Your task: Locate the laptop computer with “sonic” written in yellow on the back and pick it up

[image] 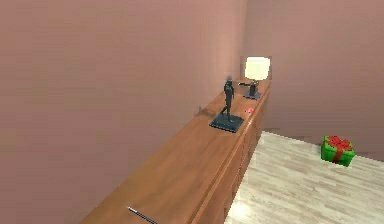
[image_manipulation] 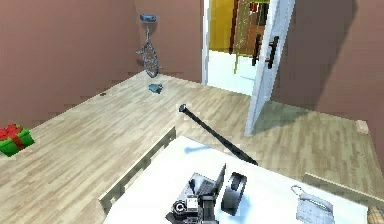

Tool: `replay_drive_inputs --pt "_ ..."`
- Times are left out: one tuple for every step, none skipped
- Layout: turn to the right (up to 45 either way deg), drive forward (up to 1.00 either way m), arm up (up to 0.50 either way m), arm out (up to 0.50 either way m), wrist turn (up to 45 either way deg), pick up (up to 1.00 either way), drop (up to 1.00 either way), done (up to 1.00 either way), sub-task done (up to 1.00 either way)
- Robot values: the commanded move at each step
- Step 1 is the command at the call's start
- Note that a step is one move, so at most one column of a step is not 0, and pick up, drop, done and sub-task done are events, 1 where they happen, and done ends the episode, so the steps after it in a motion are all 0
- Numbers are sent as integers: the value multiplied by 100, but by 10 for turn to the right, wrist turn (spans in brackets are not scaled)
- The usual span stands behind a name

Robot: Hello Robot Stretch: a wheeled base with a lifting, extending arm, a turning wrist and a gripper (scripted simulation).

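Laptop-like grey slab beside the gripper on a white bed, facing unclear; cannot tell if anything is held. Forward view adds statue, lamp.

Even soft light; lamp glows on sideboard; doorway bright.

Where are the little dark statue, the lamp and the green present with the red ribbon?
Statue (image: 229, 100): forward view, on the figure's torso.
Lamp (image: 258, 68): forward view, on its pale shade.
Green present (image: 338, 153): forward view, on the box's green front side.
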Motion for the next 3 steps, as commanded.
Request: replay_drive_inputs --pt "0 0 -30 0 0 0 0 0 0" --pt "0 0 0 0 0 100 0 0 0" --pt "0 0 10 0 0 0 0 0 0"
